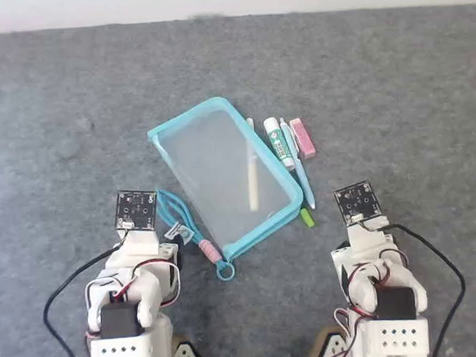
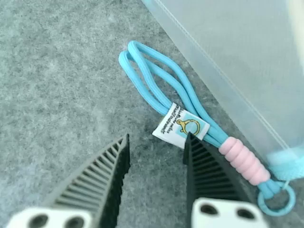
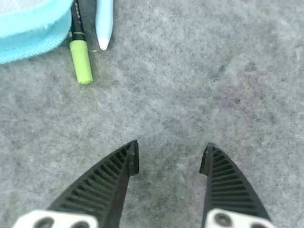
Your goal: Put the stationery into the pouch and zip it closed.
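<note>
Both arms sit folded low at the near edge of the grey felt table (image 1: 54, 118), wrists tipped down towards the cloth. The left gripper (image 2: 156, 140) has its jaws parted and empty, one tip just beside the white tag (image 2: 180, 126) on the turquoise cord wrist loop (image 2: 156, 76). The right gripper (image 3: 172, 145) is likewise spread wide over bare felt, holding nothing. Between and beyond them lies the translucent flat pouch with turquoise binding (image 1: 221, 175), its long axis slanting away from the arms; whether its zip is open cannot be told. A cream stick (image 1: 253, 181) shows through the pouch, inside or beneath it. The loose stationery lies along the pouch's right-hand long edge, roughly parallel to it: a pale blue pen (image 1: 303, 178), a white tube with a green label (image 1: 280, 143), a pink block eraser (image 1: 301, 136) and a green-tipped pen (image 3: 80, 61) half tucked under the pouch corner. All of it lies ahead of the right gripper, towards the pouch, so the right arm seems the nearer one for the first pick, closing across a pen's shaft.
</note>
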`<state>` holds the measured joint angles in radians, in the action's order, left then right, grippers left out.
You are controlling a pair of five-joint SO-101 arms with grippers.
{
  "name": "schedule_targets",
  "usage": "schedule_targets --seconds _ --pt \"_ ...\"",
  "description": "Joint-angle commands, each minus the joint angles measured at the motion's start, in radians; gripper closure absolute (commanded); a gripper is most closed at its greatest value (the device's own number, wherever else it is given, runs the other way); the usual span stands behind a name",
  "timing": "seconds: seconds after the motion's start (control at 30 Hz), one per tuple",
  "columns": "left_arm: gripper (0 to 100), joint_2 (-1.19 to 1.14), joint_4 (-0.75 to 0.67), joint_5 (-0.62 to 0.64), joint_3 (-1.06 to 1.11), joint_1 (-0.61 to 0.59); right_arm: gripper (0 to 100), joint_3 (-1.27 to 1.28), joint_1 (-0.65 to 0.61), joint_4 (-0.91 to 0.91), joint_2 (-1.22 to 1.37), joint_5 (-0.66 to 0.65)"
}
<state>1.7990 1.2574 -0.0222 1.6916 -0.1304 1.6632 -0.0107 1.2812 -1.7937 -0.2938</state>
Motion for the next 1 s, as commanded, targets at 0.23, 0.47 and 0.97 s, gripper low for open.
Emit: schedule_targets --seconds 0.23,0.47,0.97 --pt "82 0.018 0.003 0.017 -0.008 -0.006 78.5 0.020 0.004 -0.022 -0.019 -0.011" --pt "82 0.018 0.003 0.017 -0.008 -0.006 78.5 0.020 0.004 -0.024 -0.019 -0.011" --pt "82 0.018 0.003 0.017 -0.008 -0.006 78.4 0.020 -0.004 -0.045 -0.021 -0.011"
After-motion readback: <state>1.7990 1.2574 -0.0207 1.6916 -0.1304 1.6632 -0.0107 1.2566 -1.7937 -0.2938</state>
